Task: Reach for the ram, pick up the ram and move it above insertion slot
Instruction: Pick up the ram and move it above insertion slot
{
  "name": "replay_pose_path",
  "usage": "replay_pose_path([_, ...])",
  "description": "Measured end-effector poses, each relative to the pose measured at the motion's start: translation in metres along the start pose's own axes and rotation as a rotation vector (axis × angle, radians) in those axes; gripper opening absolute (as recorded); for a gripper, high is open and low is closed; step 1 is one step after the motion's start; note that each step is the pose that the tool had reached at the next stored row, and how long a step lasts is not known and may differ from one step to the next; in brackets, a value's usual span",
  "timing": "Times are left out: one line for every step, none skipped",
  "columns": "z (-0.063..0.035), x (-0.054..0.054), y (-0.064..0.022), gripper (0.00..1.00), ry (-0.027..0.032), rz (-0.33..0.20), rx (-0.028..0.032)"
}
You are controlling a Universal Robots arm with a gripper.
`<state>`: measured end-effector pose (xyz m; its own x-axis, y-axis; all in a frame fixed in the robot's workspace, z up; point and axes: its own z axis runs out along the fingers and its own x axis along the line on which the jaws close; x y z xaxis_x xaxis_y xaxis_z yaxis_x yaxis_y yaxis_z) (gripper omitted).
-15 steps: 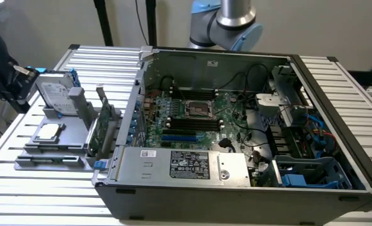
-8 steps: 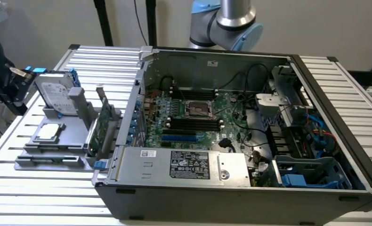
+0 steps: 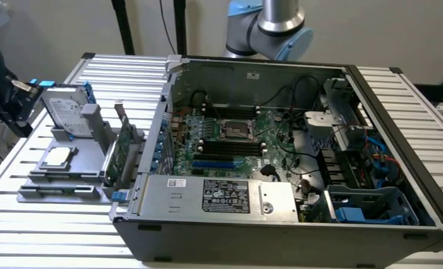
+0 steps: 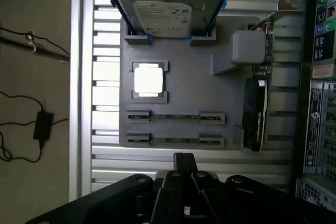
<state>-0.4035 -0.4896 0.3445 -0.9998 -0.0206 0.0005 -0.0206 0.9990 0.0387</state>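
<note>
Two ram sticks stand on edge in the grey holder point(image 4: 178, 77). The nearer ram point(image 4: 174, 140) and the second ram point(image 4: 174, 115) show as thin green strips. In the exterior view the ram point(image 3: 57, 191) lies at the holder's front. My gripper point(image 4: 184, 162) is shut with nothing in it. It hangs over the slatted table just outside the holder, short of the nearer ram. In the exterior view my gripper point(image 3: 12, 103) is a dark shape at the far left, beside the hard drive. The insertion slots point(image 3: 229, 147) are dark rows on the motherboard inside the open case.
The silver hard drive point(image 4: 165, 11) stands in blue brackets at the holder's far end. A processor chip point(image 4: 148, 80) lies mid-holder. The green expansion card point(image 4: 257, 114) stands beside the computer case point(image 3: 401, 129). The arm's base point(image 3: 277, 28) is behind the case. Cables lie on the floor.
</note>
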Motion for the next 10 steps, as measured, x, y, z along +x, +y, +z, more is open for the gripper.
replay_pose_path([0.0,0.0,0.0,0.11,0.0,0.0,0.0])
replay_pose_path([0.0,0.0,0.0,0.11,0.0,0.0,0.0])
replay_pose_path([0.0,0.0003,0.0005,0.11,-0.001,0.0,0.0])
replay_pose_path([0.0,0.0007,0.0006,0.11,-0.0056,-0.003,0.0004])
replay_pose_path([0.0001,0.0006,0.0007,0.11,-0.0052,-0.02,0.0001])
replay_pose_path([0.0,0.0006,0.0007,0.11,-0.0045,-0.037,0.0001])
replay_pose_path([0.0,0.0007,0.0007,0.11,-0.0037,-0.055,0.0])
replay_pose_path([0.0,0.0006,0.0007,0.11,-0.0031,-0.073,-0.0003])
replay_pose_path([0.0,0.0007,0.0007,0.11,-0.0023,-0.091,-0.0009])
replay_pose_path([0.0,0.0006,0.0007,0.11,-0.0017,-0.11,-0.0017])
